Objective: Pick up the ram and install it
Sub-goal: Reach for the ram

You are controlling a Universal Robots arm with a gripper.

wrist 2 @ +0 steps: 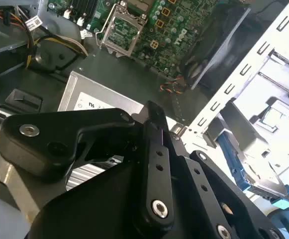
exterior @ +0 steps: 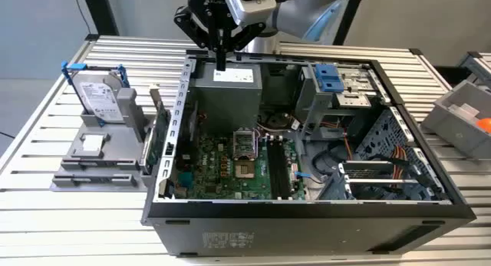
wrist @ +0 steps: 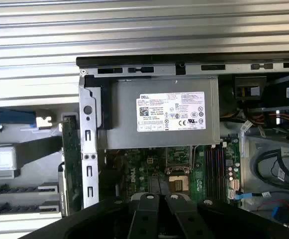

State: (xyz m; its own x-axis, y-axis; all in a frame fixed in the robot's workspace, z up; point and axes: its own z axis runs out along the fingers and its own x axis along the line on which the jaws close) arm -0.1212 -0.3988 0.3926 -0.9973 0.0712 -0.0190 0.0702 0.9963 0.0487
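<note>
My gripper (exterior: 221, 64) hangs shut and empty over the back edge of the open computer case (exterior: 307, 211), above the grey power supply (exterior: 230, 88). In the first wrist view the two black fingers meet at my gripper (wrist: 159, 198), with nothing between them. In the second wrist view my gripper (wrist 2: 151, 108) points down at the power supply (wrist 2: 92, 99). I cannot make out the ram for sure. Two long dark strips sit in the slots of the grey holder (wrist: 22, 189) beside the case. The motherboard's memory slots (wrist: 214, 164) lie to the side of the processor socket (wrist: 178, 181).
A silver hard drive in a blue frame (exterior: 100, 96) stands on the grey holder (exterior: 96, 162). A green card (exterior: 157, 137) stands on edge between the holder and the case. A grey bin (exterior: 464, 114) sits at the exterior view's right on the slatted table (exterior: 77, 220).
</note>
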